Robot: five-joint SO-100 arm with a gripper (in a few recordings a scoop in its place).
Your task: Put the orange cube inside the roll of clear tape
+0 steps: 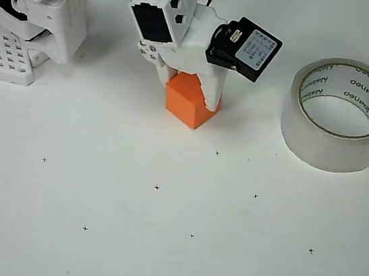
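Note:
The orange cube (187,104) rests on the white table a little left of centre, turned slightly askew. My white gripper (188,91) reaches down over it from the top of the overhead view. One finger presses its upper-left side and the other finger (214,95) lies against its right side, so the gripper is shut on the cube. The roll of clear tape (306,142) lies flat at the right with its hole facing up, well apart from the cube. Its white core carries dark lettering.
A second white arm (52,8) stands at the top left. Beside it lies a white perforated block (4,58) with a tiny orange bit at the picture's edge. Small black cross marks (157,187) dot the bare white table in front.

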